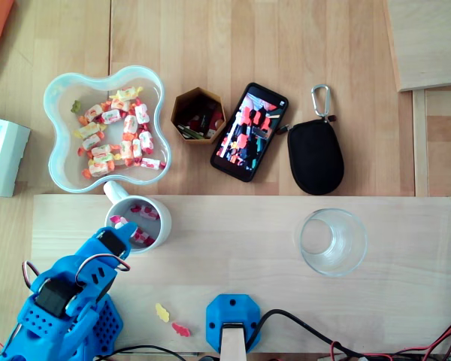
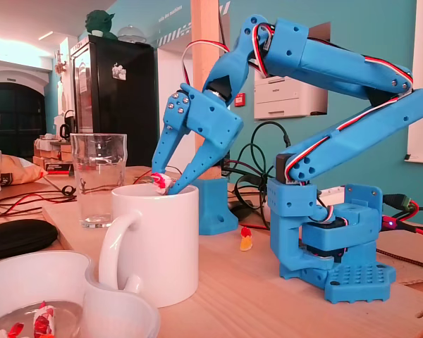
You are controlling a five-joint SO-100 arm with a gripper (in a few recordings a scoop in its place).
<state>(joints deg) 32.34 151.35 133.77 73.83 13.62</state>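
Blue two-finger gripper (image 2: 166, 184), pinching a red-and-white wrapped candy (image 2: 160, 182), hovers at the rim of the white ceramic mug (image 2: 155, 239) left of centre, several sweets (image 1: 144, 213) already inside, most lying in the translucent wavy-edged bowl (image 1: 64, 150) upper left.

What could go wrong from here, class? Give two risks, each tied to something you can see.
The hand holds a candy near the rim of the mug. Dropped off-centre, it might bounce out, and two loose candies lie on the board. The fingers hang close to the rim, so a sideways move could shove the mug or knock it over.
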